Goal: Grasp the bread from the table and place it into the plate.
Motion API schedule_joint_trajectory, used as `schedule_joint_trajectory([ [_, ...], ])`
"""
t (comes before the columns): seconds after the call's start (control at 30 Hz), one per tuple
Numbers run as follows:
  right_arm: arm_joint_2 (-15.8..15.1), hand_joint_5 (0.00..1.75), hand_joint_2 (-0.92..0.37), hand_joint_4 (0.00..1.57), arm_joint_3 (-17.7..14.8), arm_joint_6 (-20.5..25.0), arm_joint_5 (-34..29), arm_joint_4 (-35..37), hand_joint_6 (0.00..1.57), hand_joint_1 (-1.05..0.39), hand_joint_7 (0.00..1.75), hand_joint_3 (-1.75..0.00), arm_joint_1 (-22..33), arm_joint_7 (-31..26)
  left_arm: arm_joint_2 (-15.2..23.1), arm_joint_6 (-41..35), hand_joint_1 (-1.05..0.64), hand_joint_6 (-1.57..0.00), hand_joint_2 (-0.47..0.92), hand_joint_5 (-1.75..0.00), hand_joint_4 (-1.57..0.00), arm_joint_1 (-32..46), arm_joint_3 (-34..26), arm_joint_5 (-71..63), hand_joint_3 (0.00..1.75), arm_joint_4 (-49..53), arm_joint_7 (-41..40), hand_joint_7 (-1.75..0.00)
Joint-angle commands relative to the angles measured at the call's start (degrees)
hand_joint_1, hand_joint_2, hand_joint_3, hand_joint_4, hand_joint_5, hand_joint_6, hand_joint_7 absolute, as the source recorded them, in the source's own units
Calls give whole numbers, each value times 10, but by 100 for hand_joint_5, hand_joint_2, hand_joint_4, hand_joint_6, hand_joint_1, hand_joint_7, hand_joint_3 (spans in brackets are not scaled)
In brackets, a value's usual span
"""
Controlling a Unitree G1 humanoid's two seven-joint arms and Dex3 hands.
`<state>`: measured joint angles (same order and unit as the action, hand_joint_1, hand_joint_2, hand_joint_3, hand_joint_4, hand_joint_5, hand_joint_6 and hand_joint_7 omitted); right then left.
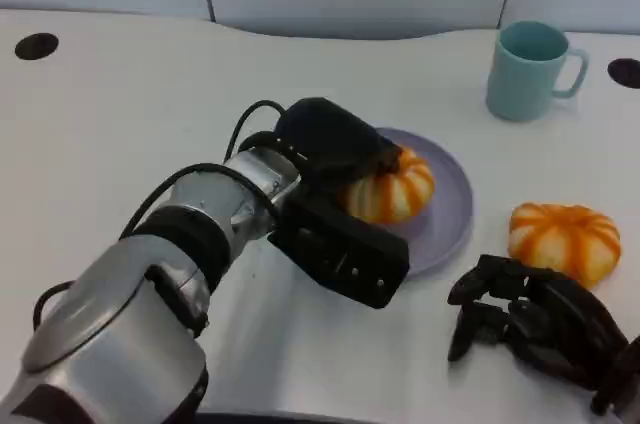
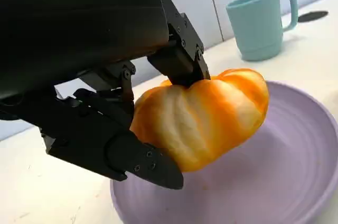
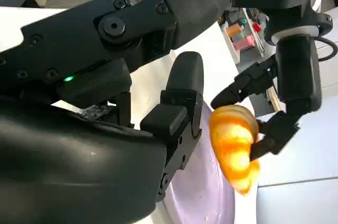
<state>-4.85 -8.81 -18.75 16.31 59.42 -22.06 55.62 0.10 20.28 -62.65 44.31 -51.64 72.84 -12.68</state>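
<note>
The left hand (image 1: 345,199) grips a bread (image 1: 392,186) just above the purple plate (image 1: 450,206), while the right hand (image 1: 530,324), fingers curled on nothing, rests at five o'clock, near a second bread (image 1: 565,239) beside the plate.

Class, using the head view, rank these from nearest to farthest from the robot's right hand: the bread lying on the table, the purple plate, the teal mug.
From the right hand:
1. Bread on the table, just beyond it.
2. Purple plate, toward the middle.
3. Teal mug, at the far edge.
</note>
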Motion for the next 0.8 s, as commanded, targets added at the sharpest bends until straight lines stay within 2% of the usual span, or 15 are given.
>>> schedule_joint_trajectory([
  [0.03, 0, 138, -92, 65, -5, 14, -2, 29, 70, -46, 91, -5, 17, 2, 3, -18, -66, -65, 92, -76, -42, -22, 13, -11, 14, 6, 29, -20],
  [0.1, 1, 137, -92, 66, -6, 11, -1, 34, 70, -46, 90, -4, 16, 4, 1, -24, -71, -59, 92, -71, -33, -24, 13, -8, 17, 6, 49, -18],
  [0.23, -1, 138, -92, 66, -3, 7, -7, 30, 71, -48, 91, -4, 15, 0, -2, -32, -77, -55, 92, -64, -24, -24, 5, 3, 19, 4, 83, -14],
  [0.57, 0, 135, -92, 68, -3, 23, -3, 24, 73, -46, 89, -4, 16, -4, -5, -43, -83, -51, 92, -57, -17, -21, -12, 22, 20, 2, 121, -8],
  [0.7, 2, 136, -92, 67, -2, 13, -5, 20, 73, -47, 90, -5, 18, -5, -3, -38, -83, -49, 92, -55, -12, -21, -23, 36, 21, -2, 130, -6],
  [0.8, 0, 137, -92, 66, 1, 31, -4, 8, 72, -48, 91, -5, 19, -8, -2, -35, -82, -48, 92, -57, -8, -18, -44, 58, 18, -2, 138, -5],
])
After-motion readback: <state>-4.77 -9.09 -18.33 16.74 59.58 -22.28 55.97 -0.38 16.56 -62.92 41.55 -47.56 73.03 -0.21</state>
